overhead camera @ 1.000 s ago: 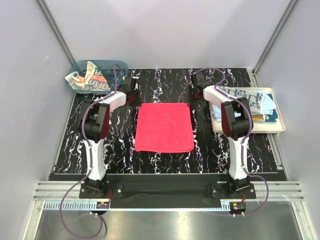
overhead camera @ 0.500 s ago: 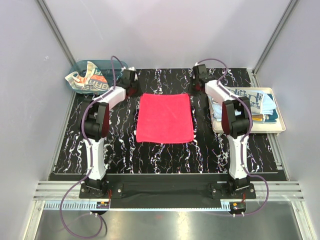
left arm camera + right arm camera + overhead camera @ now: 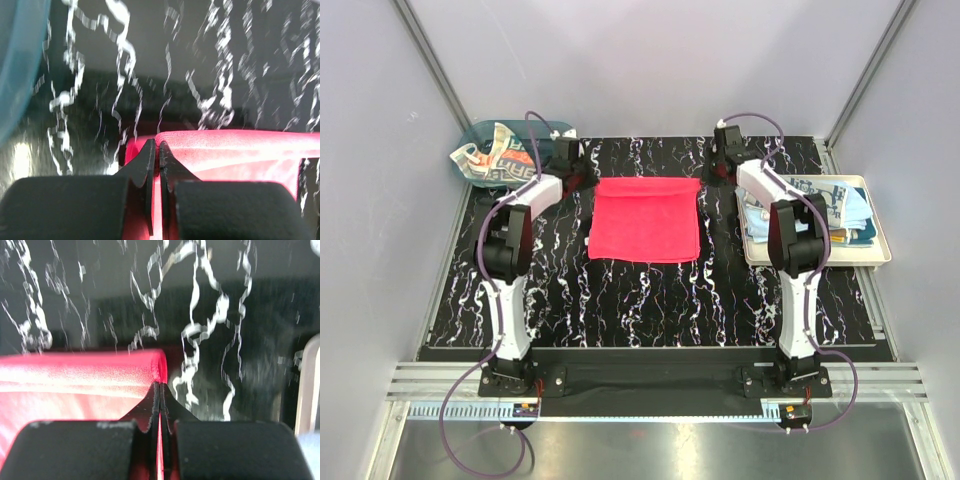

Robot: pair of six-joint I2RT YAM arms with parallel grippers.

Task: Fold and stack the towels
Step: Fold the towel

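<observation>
A plain red-pink towel (image 3: 643, 222) lies spread on the black marbled table (image 3: 650, 300). My left gripper (image 3: 586, 178) is shut on its far left corner. The left wrist view shows the red cloth (image 3: 235, 150) pinched between the closed fingertips of the left gripper (image 3: 157, 146). My right gripper (image 3: 710, 178) is shut on the far right corner. In the right wrist view the hemmed red edge (image 3: 100, 372) curls up just ahead of the right gripper (image 3: 159, 386). More towels (image 3: 496, 158), lettered in red and teal, lie crumpled in the bin. Folded towels (image 3: 825, 205) sit on the tray.
A translucent teal bin (image 3: 556, 128) stands at the back left, close to the left gripper. A cream tray (image 3: 876, 256) sits at the right edge of the table beside the right arm. Grey walls close off the back and both sides.
Both grippers have closed on the red towel's far corners and moved toward the back of the table. The towel has been drawn back with them, its near edge now farther from the arm bases.
</observation>
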